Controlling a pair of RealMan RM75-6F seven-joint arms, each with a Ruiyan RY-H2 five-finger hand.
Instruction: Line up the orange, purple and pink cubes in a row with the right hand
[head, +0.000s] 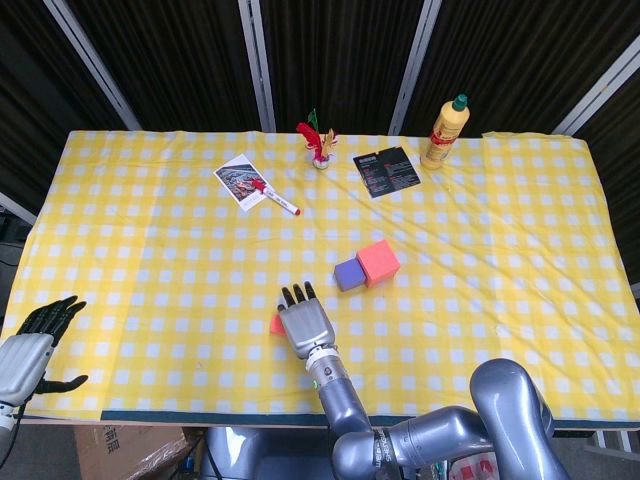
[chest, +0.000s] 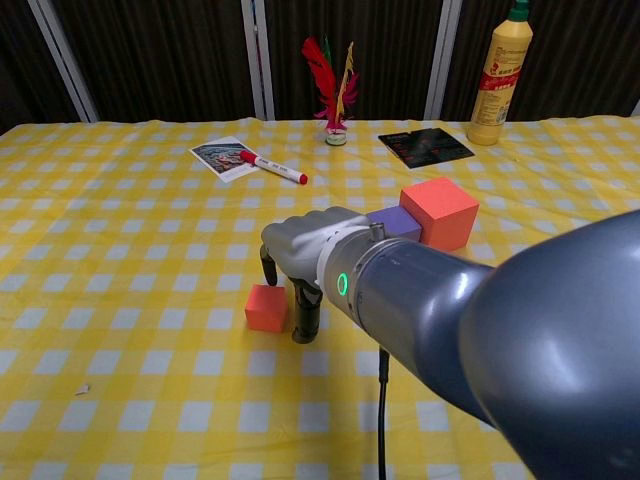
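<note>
1. Two cubes already sit touching near mid-table — the pink cube (chest: 439, 212), largest, and the purple cube (chest: 397, 224) at its left.
2. Next in size, the right hand (chest: 300, 255) hovers over the orange cube (chest: 266, 307), fingers curled downward, nothing pinched.
3. Smallest, the orange cube lies well apart — it likely needs grasping and carrying beside the purple one.
</note>
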